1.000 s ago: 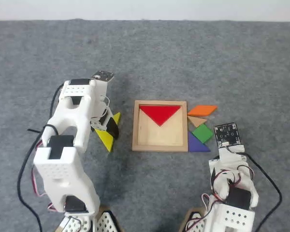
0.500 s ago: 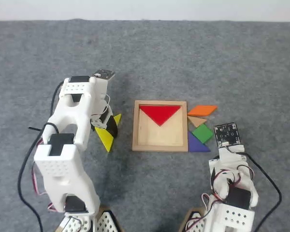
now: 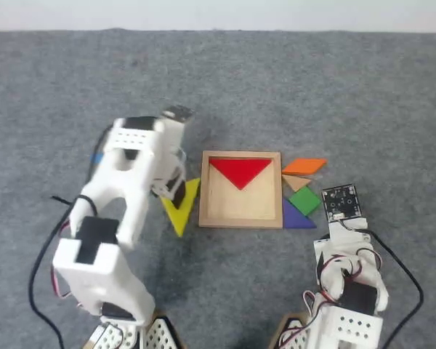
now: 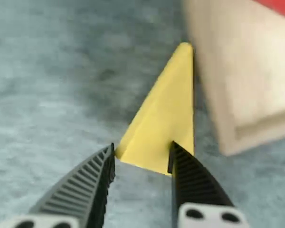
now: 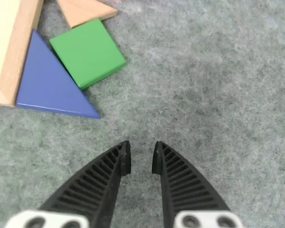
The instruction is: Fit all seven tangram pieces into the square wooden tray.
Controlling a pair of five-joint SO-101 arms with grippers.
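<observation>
Left claw [image 4: 142, 148], gripping yellow triangle [image 4: 167, 114], dragged it beside tray [image 4: 211, 90]; right claw [image 5: 140, 157] ajar.

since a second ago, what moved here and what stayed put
The left gripper swung toward the wooden tray, bringing the yellow triangle it grips close beside the tray's left rim. The red triangle in the tray, the orange piece, tan piece, green square, blue triangle and the right gripper stayed put.

My left arm [image 3: 127, 182] and right arm [image 3: 334, 323] were white shells with black motors [image 3: 94, 229] and looping black cables [image 3: 38, 258]; my left pincer [image 4: 141, 156] and right pincer [image 5: 140, 156] had black ribbed fingers [image 5: 104, 180].
</observation>
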